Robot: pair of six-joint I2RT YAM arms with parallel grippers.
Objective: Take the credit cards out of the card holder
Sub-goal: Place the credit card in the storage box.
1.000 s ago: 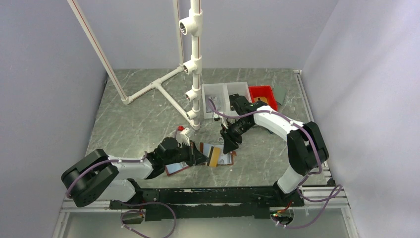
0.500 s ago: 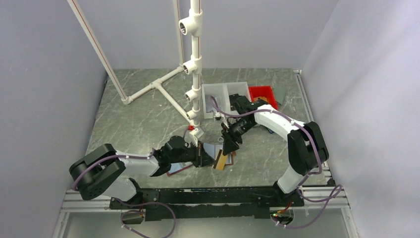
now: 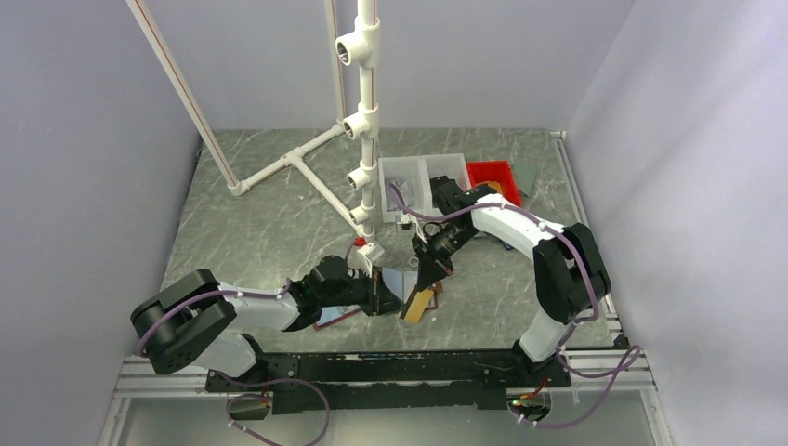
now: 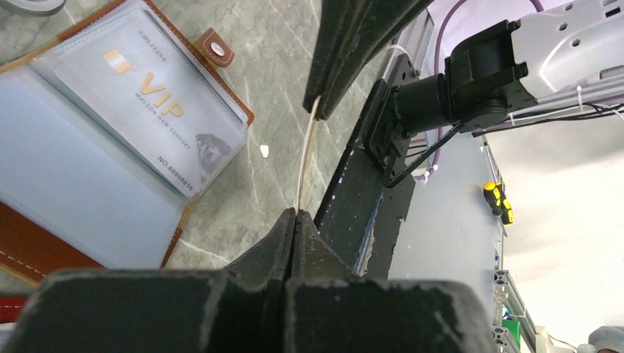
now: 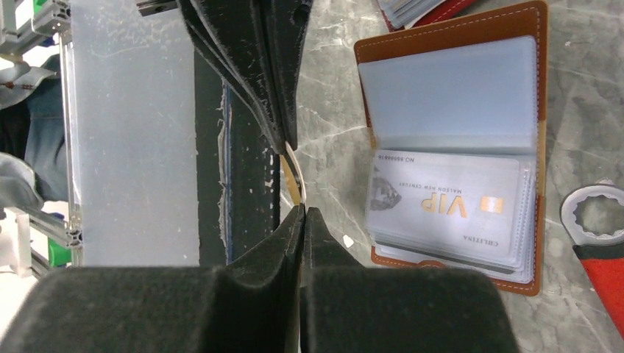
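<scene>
from above, the left claw (image 3: 376,295) and the right claw (image 3: 426,279) meet low over the table (image 3: 260,223), near its front edge. one gold card (image 3: 418,303) hangs between them, tilted, clear of the holder (image 3: 398,281), which lies open just behind it. a reddish second holder (image 3: 336,317) lies partly under the left arm.

from the left wrist, the left claw (image 4: 292,220) is clenched on the near end of the card (image 4: 307,154), seen edge-on as a thin pale strip. the right claw (image 4: 318,107) pinches the far end. the brown holder (image 4: 213,51) lies flat to the left, with one vip card (image 4: 158,103) in its top sleeve.

from the right wrist it's the same grip mirrored: the right claw (image 5: 303,213) is clamped on the card (image 5: 293,173), which bows a little, and the left claw (image 5: 285,143) bites the other end. the holder (image 5: 541,110) is beside them, apart from the card. i count two clear sleeves facing up, the upper one looking bare, the lower holding the vip card (image 5: 441,202), with more sleeves stacked beneath; how many cards those hide i can't tell. one wrench (image 5: 589,213) sits at the right.

i'd guess the card is light, springy and slick, so it wants a pinch on a short edge, not hard enough to crease it. the sleeves look soft and clingy, so the holder likely needs pinning while a card is drawn out by its exposed edge.
</scene>
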